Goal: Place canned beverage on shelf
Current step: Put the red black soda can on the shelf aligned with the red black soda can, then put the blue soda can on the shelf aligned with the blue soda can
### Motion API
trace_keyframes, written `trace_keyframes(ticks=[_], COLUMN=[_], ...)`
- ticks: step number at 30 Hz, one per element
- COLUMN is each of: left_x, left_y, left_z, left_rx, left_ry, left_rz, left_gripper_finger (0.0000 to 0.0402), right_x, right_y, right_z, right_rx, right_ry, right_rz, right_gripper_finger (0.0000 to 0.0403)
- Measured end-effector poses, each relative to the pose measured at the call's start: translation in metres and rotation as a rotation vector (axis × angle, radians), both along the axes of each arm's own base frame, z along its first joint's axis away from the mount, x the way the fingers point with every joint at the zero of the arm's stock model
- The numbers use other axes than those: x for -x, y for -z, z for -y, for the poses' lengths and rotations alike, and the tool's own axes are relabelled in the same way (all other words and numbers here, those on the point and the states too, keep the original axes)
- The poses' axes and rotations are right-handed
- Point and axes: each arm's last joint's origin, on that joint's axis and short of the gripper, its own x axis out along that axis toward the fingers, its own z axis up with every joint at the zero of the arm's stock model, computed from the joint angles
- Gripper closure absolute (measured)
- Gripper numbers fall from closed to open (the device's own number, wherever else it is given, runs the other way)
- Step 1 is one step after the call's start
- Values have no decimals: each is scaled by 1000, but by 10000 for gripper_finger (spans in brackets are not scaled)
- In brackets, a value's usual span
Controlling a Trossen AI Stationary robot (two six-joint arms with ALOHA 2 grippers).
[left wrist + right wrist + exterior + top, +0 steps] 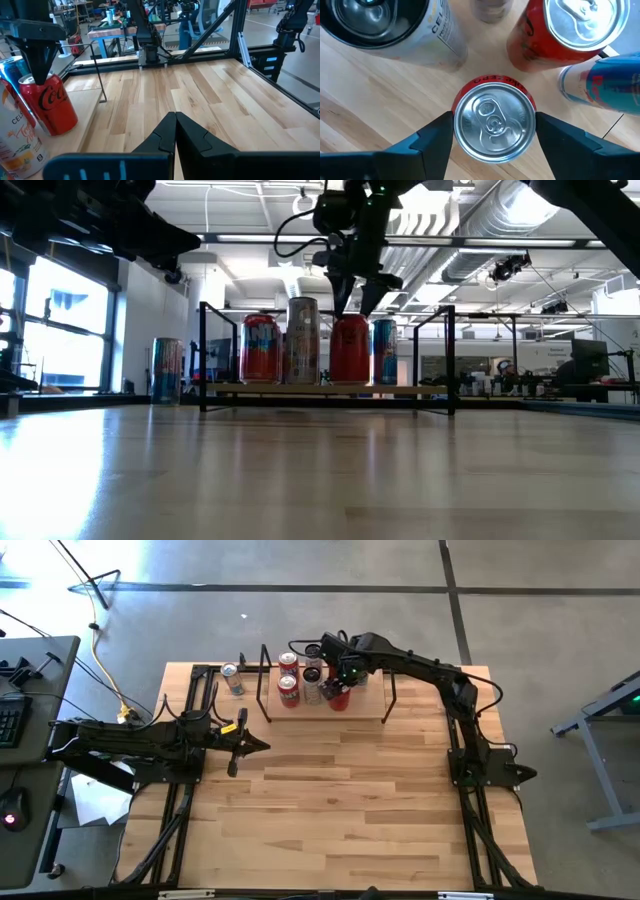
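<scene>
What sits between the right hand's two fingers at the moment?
A red can standing on the shelf, seen top-down in the right wrist view; the right hand has a finger either side of its lid.

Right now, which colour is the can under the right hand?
Red, with a silver top; the left wrist view shows it best.

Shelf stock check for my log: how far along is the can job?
Done: several cans stand on the shelf. In hand: the right gripper sits over a red can standing on the board, jaws open either side of it, apparently just letting go. Left: one can stands on the table beside the shelf. The left gripper waits shut over the table.
</scene>
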Motion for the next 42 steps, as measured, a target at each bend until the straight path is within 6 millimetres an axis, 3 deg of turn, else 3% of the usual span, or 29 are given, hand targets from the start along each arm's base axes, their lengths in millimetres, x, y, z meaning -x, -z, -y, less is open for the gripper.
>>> trace_keyframes(ticks=[12, 21, 24, 27, 33, 38, 42], left_x=[0, 0, 0, 0, 0, 0, 0], left_y=[0, 0, 0, 1, 2, 3, 3], left_z=[0, 0, 0, 0, -1, -1, -1], left_rx=[6, 5, 4, -4, -14, -15, -15], left_ry=[-1, 0, -1, -15, -24, -24, -24], left_rz=[-1, 0, -1, -12, -25, -30, -30], left_gripper_finger=[402, 401, 402, 402, 402, 401, 402], right_x=[-6, -11, -13, -20, -47, -68, -69], right_y=[-1, -48, -62, -67, -47, -16, 1], right_z=[1, -19, -35, -55, -85, -115, -141], right_rx=[69, 242, 411, 564, 677, 736, 779], right_ry=[-76, -157, -167, -179, -228, -299, -340], right_rz=[6, 56, -8, -52, 0, 84, 234], right_gripper_finger=[125, 129, 159, 219, 382, 388, 399])
